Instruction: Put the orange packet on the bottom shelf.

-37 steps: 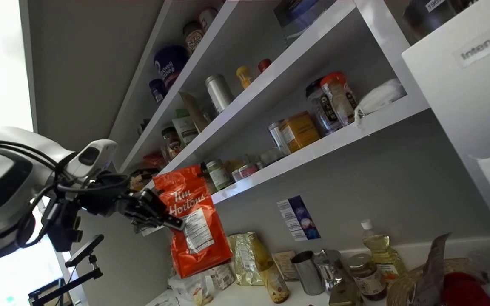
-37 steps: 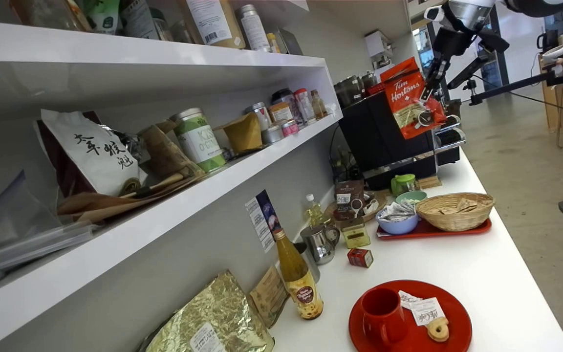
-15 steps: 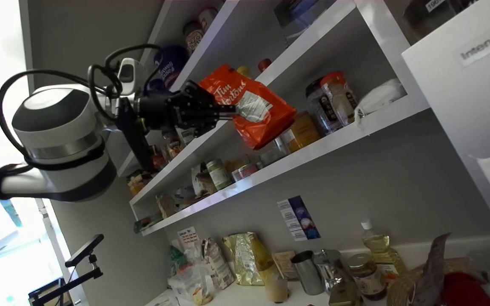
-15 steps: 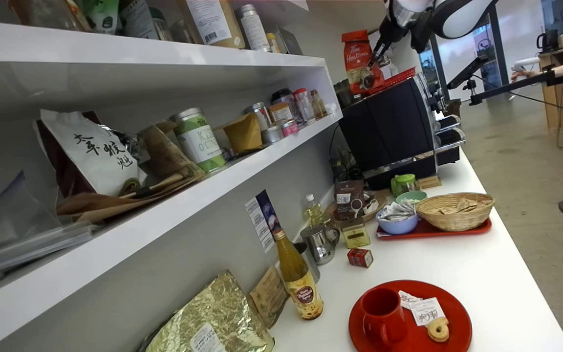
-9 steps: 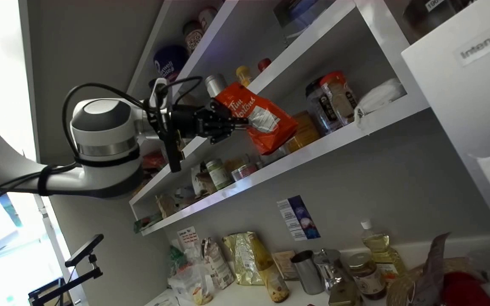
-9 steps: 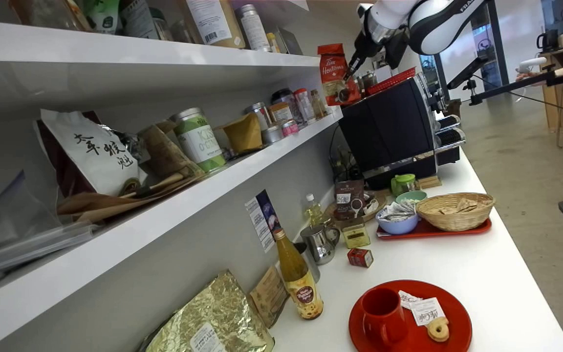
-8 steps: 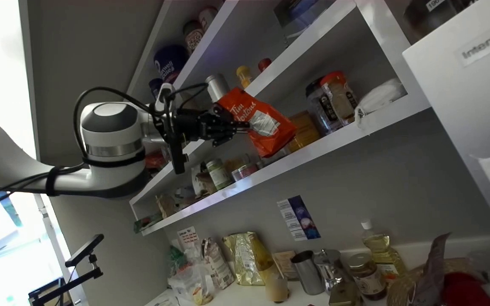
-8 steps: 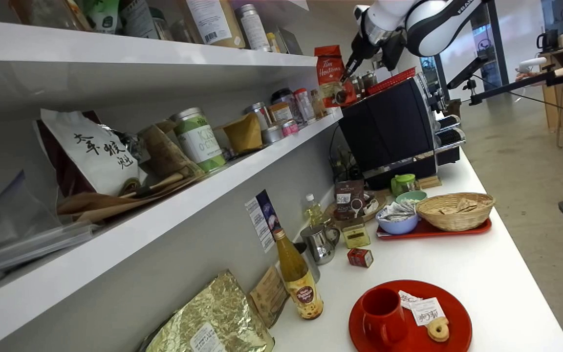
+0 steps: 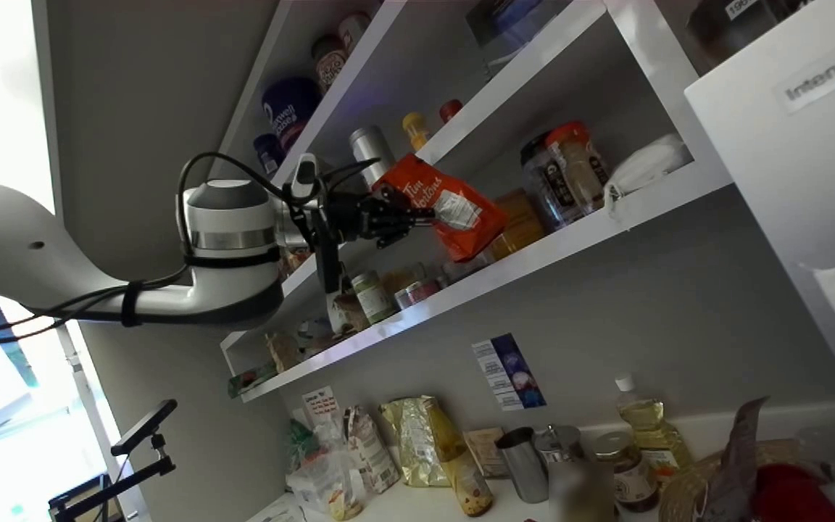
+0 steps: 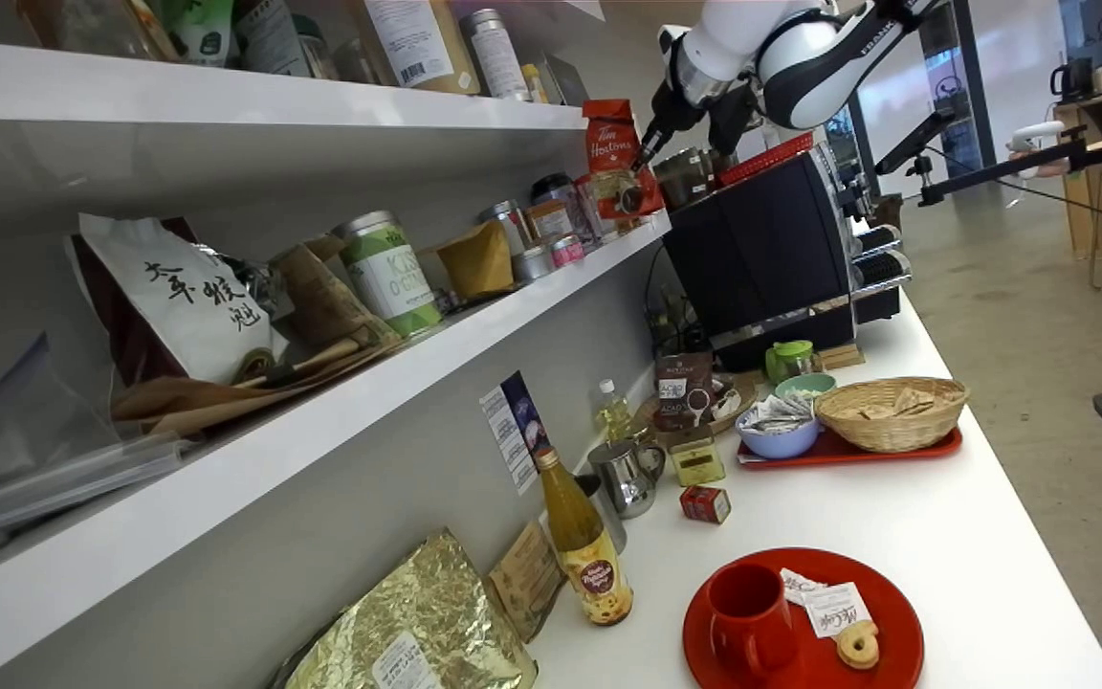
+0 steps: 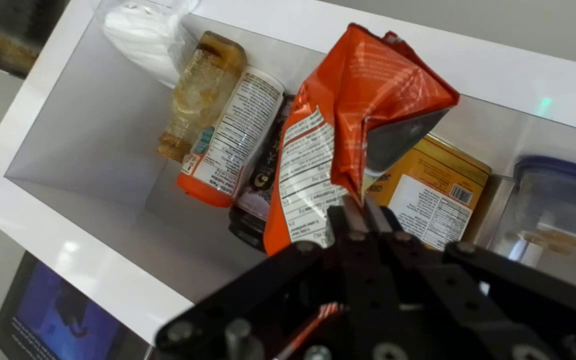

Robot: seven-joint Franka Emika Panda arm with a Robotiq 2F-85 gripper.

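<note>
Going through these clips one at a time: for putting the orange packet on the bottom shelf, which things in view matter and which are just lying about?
Part of the job:
orange packet
gripper, pinching it
bottom shelf, its destination

Just lying about:
green-and-white canister
gold foil bag
yellow bottle
red mug
red plate
woven basket

The Tim Hortons bag (image 10: pixel 613 153) is coloured red-orange — lettered in white; the bottom shelf (image 10: pixel 321 421) is finished in white, the mug (image 10: pixel 752 617) and plate (image 10: pixel 819 662) in red; the canister (image 10: pixel 388 273) is banded in green and white.
</note>
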